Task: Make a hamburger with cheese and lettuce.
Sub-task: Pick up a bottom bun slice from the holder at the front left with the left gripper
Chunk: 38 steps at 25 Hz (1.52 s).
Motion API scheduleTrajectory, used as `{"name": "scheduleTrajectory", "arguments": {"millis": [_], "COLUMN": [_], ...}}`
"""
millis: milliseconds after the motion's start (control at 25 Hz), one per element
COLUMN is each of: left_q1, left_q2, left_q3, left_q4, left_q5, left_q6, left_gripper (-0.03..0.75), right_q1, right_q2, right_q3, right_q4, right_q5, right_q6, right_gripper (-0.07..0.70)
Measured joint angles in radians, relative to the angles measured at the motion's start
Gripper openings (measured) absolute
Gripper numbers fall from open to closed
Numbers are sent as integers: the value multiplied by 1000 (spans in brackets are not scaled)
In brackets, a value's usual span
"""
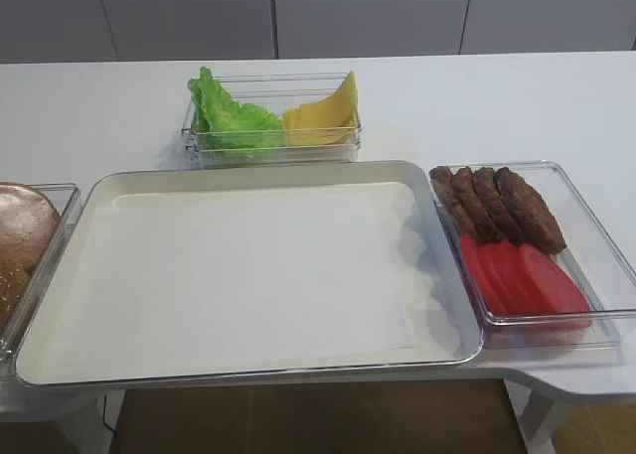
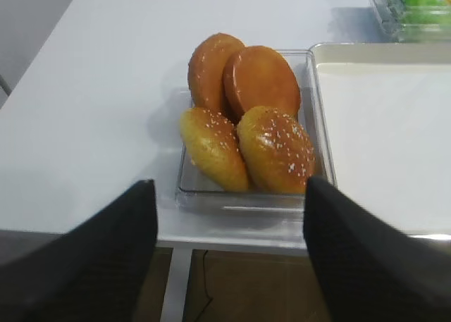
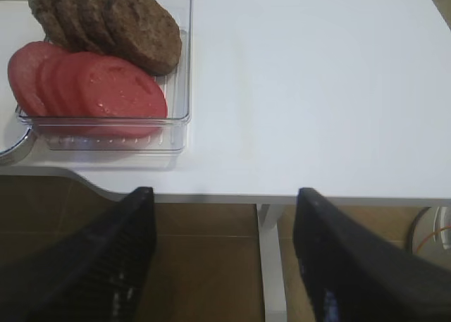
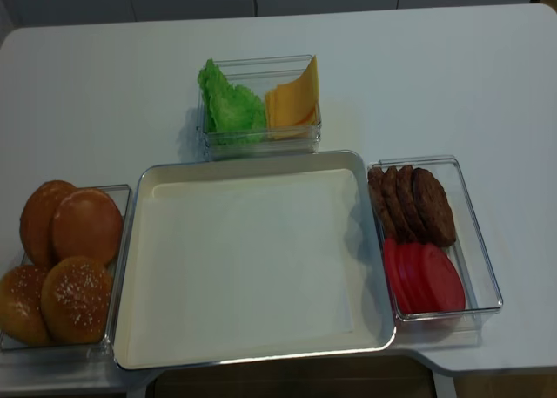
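Nothing is built yet; I judge this the very first step, before any bun reaches the big empty tray [image 4: 252, 259] at centre. My left gripper [image 2: 229, 244] hangs off the table's near edge, fingers wide apart on nothing; my right gripper [image 3: 222, 251] likewise, spread and empty.

At the tray's nine o'clock, a clear bin holds four bun halves [image 4: 65, 267], two smooth, two seeded; the hamburger's base must come from here, so my left gripper should reach forward for one. At three o'clock: four patties [image 4: 413, 205], about four tomato slices [image 4: 424, 279]. At twelve o'clock: lettuce [image 4: 229, 106] beside cheese [image 4: 294, 102], counts hidden.
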Motion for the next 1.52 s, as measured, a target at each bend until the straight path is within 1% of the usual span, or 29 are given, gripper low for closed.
{"name": "scheduleTrajectory", "arguments": {"millis": [200,280,440,600,760,840,920,1000,1080,1160,1280,1320,1360,1400,1520], "left_q1": [0,-2,-2,-2,-2,-2,3,33,86,160,261,302,302,312,319], "left_q2": [180,258,437,634,818,906,983,1054,1119,1165,1212,1234,1234,1240,1249], "left_q3": [-78,-103,-166,-247,-369,-433,-503,-565,-618,-648,-659,-659,-659,-659,-659], "left_q4": [29,59,122,136,131,112,83,39,-23,-92,-199,-237,-237,-240,-234], "left_q5": [-107,-135,-154,-158,-156,-142,-109,-77,-49,-13,28,33,33,23,-41], "left_q6": [-68,-112,-188,-212,-217,-196,-158,-116,-62,8,109,178,178,201,275], "left_gripper": [484,484,484,484,484,484,484,484,484,484,484,482,482,480,478], "right_q1": [0,0,0,0,0,0,0,0,0,0,0,0,0,0,0], "right_q2": [0,0,0,0,0,0,0,0,0,0,0,0,0,0,0], "right_q3": [0,0,0,0,0,0,0,0,0,0,0,0,0,0,0], "right_q4": [0,0,0,0,0,0,0,0,0,0,0,0,0,0,0], "right_q5": [0,0,0,0,0,0,0,0,0,0,0,0,0,0,0], "right_q6": [0,0,0,0,0,2,2,2,2,2,2,2,2,2,2], "right_gripper": [468,468,469,469,468,468,468,468,468,468,468,468,468,468,468]}}
